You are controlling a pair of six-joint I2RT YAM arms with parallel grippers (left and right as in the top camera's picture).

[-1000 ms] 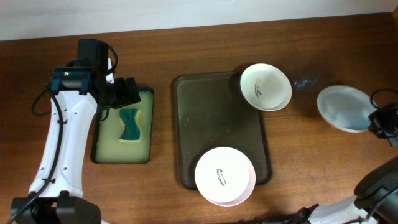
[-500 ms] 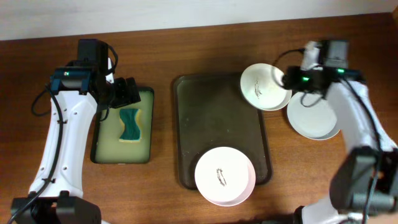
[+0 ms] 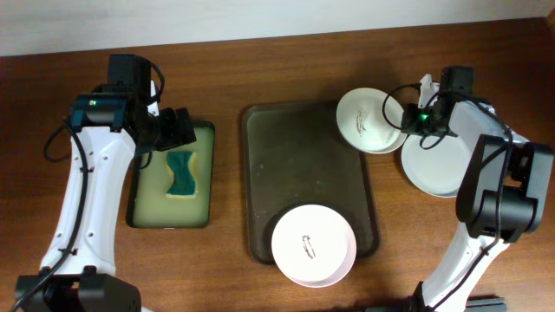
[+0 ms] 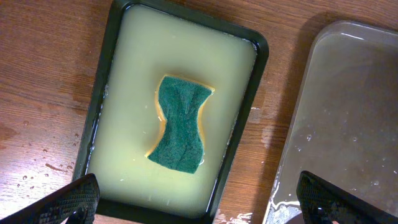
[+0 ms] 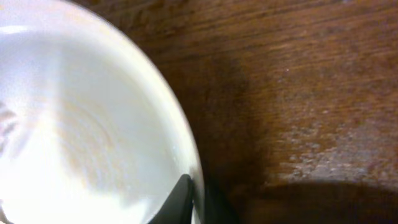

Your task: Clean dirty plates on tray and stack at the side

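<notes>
The dark brown-olive tray [image 3: 295,165] holds two white plates. Both have a dark smear: one at its far right corner [image 3: 364,117], one at its front edge [image 3: 314,245]. A third, plain white plate [image 3: 447,160] lies on the table right of the tray, beside the far plate. My right gripper [image 3: 410,124] is closing on the far smeared plate's rim; in the right wrist view a finger sits on each side of the rim [image 5: 196,202] of the plate [image 5: 81,124]. My left gripper [image 3: 176,130] is open and empty, above the sponge tray [image 4: 205,208].
A smaller black-rimmed tray [image 3: 147,199] with a yellowish inside holds a green sponge [image 3: 180,173] at the left. Both show in the left wrist view, the tray [image 4: 137,62] and the sponge [image 4: 180,124]. The big tray's wet edge [image 4: 354,112] lies to its right.
My right arm has brought the plain plate in from the far right edge to beside the far smeared plate. The left arm has not moved.
</notes>
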